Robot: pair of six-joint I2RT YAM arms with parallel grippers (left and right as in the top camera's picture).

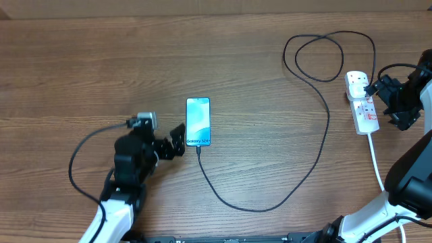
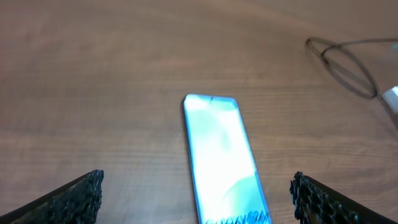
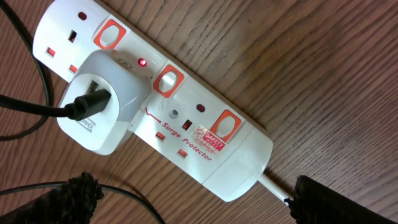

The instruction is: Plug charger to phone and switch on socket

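phone (image 1: 198,121): lay flat on the table (image 1: 101,54), just 9 o'clock of centre in overhead. Screen up, lit teal, long axis 12–6, "Galaxy S24" text at the 6 o'clock end.
charger (image 1: 255,210): thin black cable. Its tip met the phone's 6 o'clock edge; too small to confirm it was seated. From there it ran down toward 5 o'clock, swept up toward 2 o'clock, coiled in a loose loop at the table's 1 o'clock, then dropped to the socket.
socket (image 1: 364,108): white strip at the table's 3 o'clock edge, well apart from the phone. Right wrist view showed "Surge Protector" print and three red-framed switches (image 3: 169,81).
adapter (image 3: 102,118): white block seated in the socket, with the charger's black end (image 3: 31,107) pushed into its face.
indicator dot (image 3: 142,62): glowed red right beside the adapter; the two other dots looked dark.
white cord (image 1: 374,158): thick, left the socket's 6 o'clock end and ran down to the table's edge.
left gripper (image 1: 177,140): at the phone's 8 o'clock, just beside it, not touching. Jaws spread wide and empty; in the wrist view the phone (image 2: 224,155) lay between the fingers (image 2: 74,202).
right gripper (image 1: 389,102): at the socket's 3 o'clock, close over it. Jaws released wide, nothing held; the socket (image 3: 236,155) sat between the two tips in the wrist view.
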